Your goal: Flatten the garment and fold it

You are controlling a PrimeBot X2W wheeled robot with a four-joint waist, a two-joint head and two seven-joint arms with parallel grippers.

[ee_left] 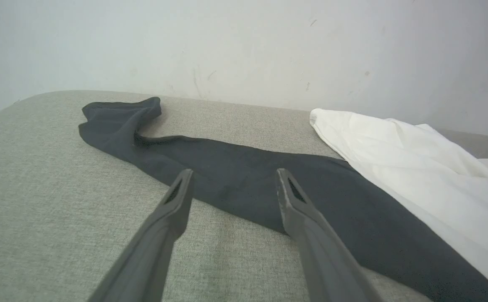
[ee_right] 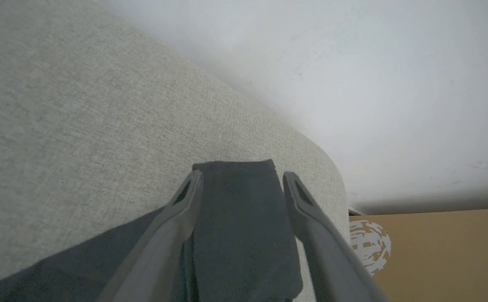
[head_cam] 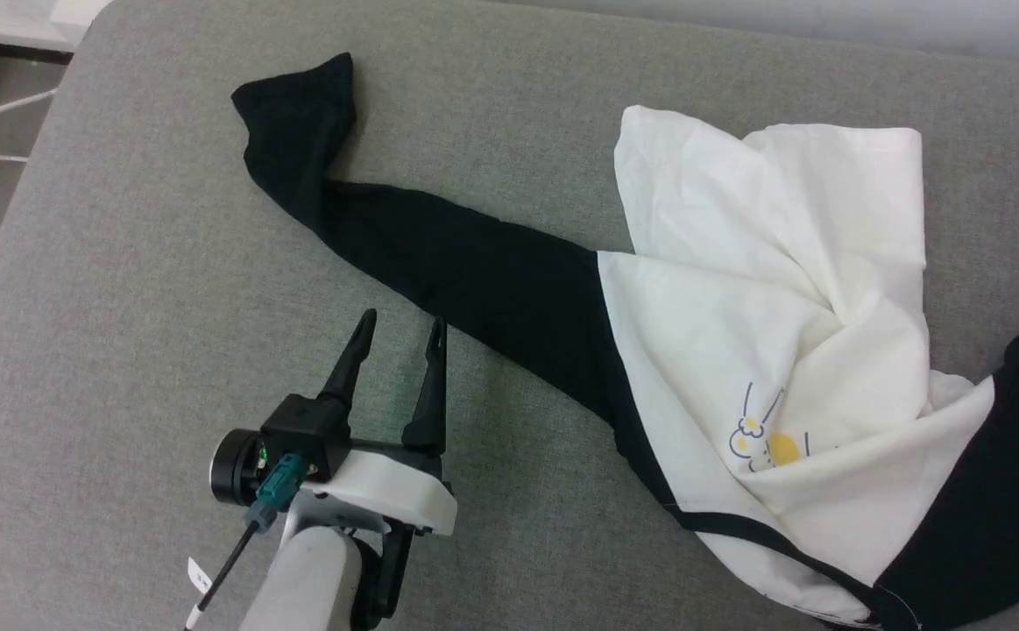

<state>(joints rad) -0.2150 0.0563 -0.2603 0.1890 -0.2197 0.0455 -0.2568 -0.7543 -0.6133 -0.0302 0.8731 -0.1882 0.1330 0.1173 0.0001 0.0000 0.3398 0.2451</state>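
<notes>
Looking down on the garment [head_cam: 781, 289] lying unfolded on a grey padded surface [head_cam: 123, 263], bunching its white body into deep creases on the right side. Stretching one black sleeve [head_cam: 439, 254] out toward the far left, kinking it near the end and turning the last part up toward the far edge. Showing the yellow-and-blue cartoon print [head_cam: 767, 443] face up on the near part of the white body, close to the black neck trim [head_cam: 737, 526] running along the near edge. Trailing the other black sleeve [head_cam: 991, 491] off at the near right. Holding the left claw [head_cam: 404, 322] at the near left, pointing its fingers at the long sleeve and bringing the tips close to that sleeve's near edge, spreading them wide and gripping nothing. Spreading the right claw [ee_right: 244, 174] wide too, straddling a flat black cuff end [ee_right: 244, 218] lying on the padding by a rounded corner, pinching no cloth as far as the right wrist view is telling. Backing everything with a pale wall [ee_left: 244, 50] on the far side, and showing a brown cardboard box [ee_right: 437, 251] beyond that rounded corner.
</notes>
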